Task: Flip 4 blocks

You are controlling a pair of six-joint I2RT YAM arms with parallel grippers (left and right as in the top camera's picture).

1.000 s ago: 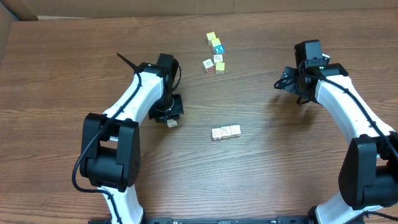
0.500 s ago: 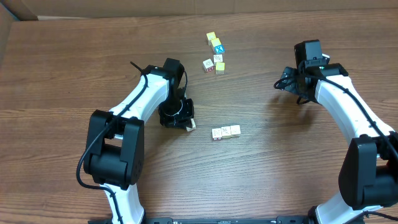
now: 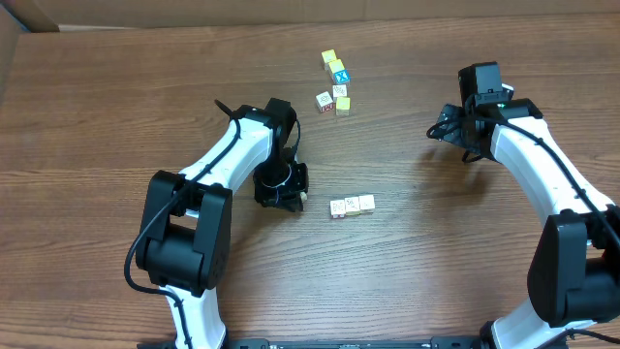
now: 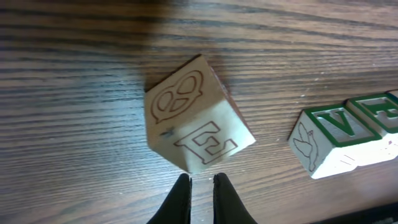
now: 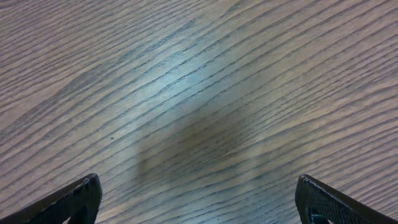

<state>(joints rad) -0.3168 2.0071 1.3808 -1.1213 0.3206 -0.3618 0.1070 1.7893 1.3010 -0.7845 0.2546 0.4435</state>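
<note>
At the left gripper (image 4: 201,183): pressed together, only a sliver between the tips, pinching nothing. Just ahead of those tips: the E block (image 4: 199,121), tilted on the table (image 4: 74,74), a pretzel-like mark on its upper face, the letter on the face toward the wrist camera; touching the tips or not, cannot tell. To its right, near but apart: the row of three blocks (image 3: 352,206), side by side and touching, green-bordered letters on the far sides of the two seen from the wrist. Farther off, toward the far edge: a cluster of cubes (image 3: 335,84), among them a blue one with a white X. At the right gripper (image 5: 199,193): spread wide over bare wood, well apart from every block
</note>
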